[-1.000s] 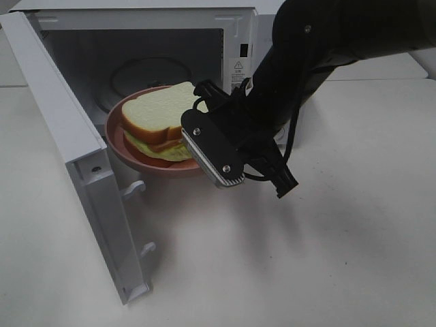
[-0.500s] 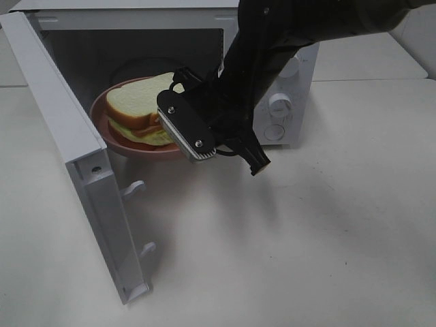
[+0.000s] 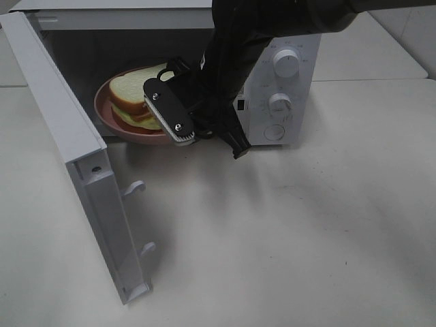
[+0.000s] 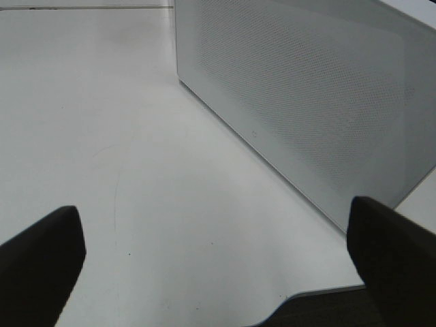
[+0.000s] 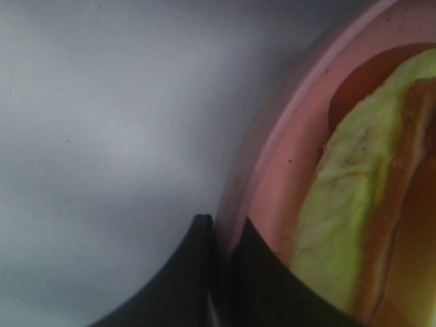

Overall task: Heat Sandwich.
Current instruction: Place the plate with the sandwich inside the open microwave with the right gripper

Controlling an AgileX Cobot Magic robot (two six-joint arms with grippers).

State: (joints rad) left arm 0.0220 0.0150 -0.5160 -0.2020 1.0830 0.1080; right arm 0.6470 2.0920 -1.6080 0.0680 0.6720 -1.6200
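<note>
The small white-bread sandwich [image 3: 133,95] with lettuce and reddish filling is lying on the round pink plate [image 3: 102,112], which is hanging partly inside the mouth of the white microwave [image 3: 286,82], its door standing open. The right claw [image 5: 228,262] is pinching the plate's rim. The left claw [image 4: 218,272] is gaping wide over the white bench [image 3: 306,225], holding nothing. Loading appears to be underway; next, the plate is needing lowering inside, then release and withdrawal. Counting: one sandwich, one plate, one microwave, two claws

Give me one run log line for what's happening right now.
right gripper: shut on pink plate rim | sandwich: on plate | plate: at microwave opening | door: open | left gripper: open, empty
</note>
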